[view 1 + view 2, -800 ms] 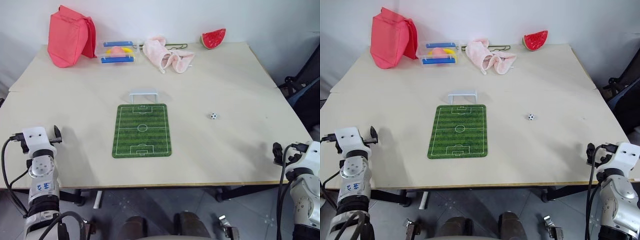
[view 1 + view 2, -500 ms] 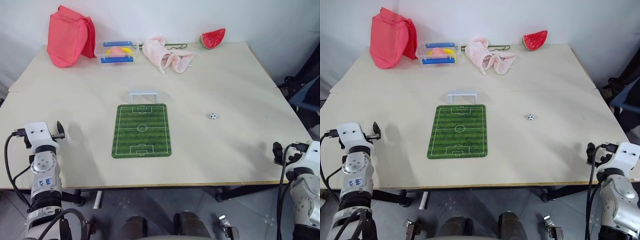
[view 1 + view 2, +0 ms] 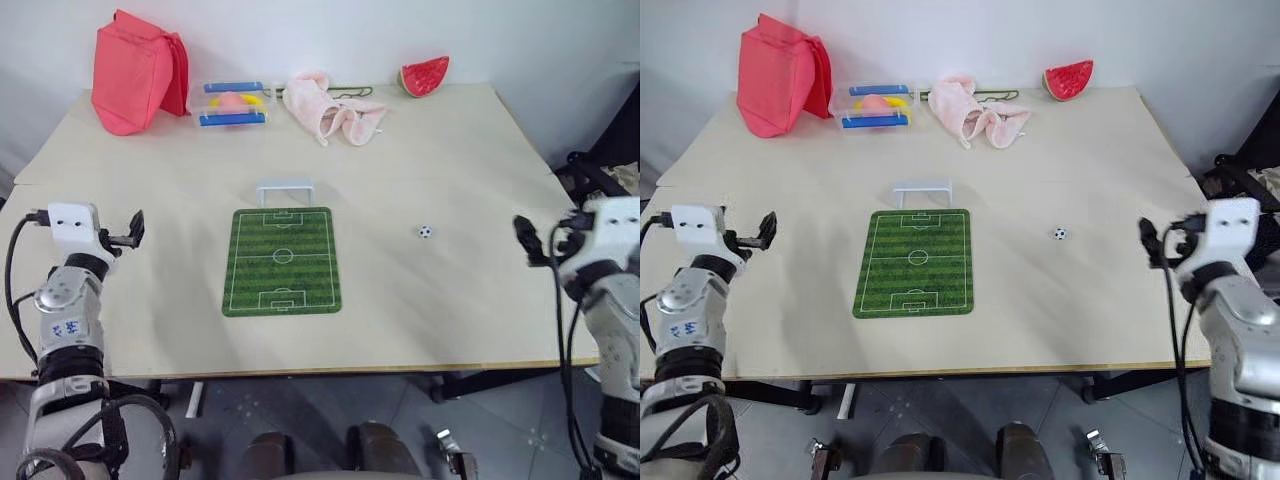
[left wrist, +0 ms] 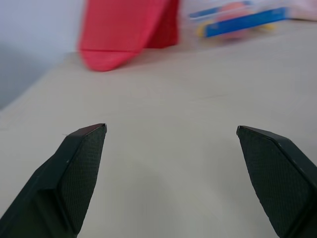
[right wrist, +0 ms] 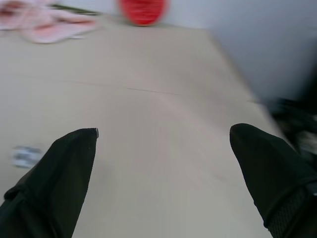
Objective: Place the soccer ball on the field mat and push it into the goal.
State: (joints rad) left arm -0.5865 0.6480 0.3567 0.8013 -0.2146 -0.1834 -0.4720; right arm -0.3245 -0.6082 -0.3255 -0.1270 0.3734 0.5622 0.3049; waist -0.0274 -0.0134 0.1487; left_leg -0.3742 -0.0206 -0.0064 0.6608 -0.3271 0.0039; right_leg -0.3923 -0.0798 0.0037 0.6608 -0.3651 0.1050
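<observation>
we take the field mat as our landmark: it lies flat near the middle of the pale worktop, green with light and dark stripes and white pitch lines. the goal stands just beyond the mat's far short edge, upright, very near that edge; we cannot tell whether it touches it. the soccer ball rests on the bare worktop to the right of the mat, well apart from it and level with its far part, with nothing touching it.

our left claw hangs over the worktop to the left of the mat, well apart from it, its two black fingers spread wide with nothing between them. our right claw is to the right of the mat, beyond the ball and near the worktop's right edge; its fingers are also spread wide and empty, and the ball shows as a pale blur beside one of them.

far beyond the mat, along the worktop's back edge, we see a red bag, a clear box with blue bars and something pink and yellow inside, a crumpled pink cloth and a watermelon slice.

a small label with blue marks sits on our left forearm; we cannot read it.
</observation>
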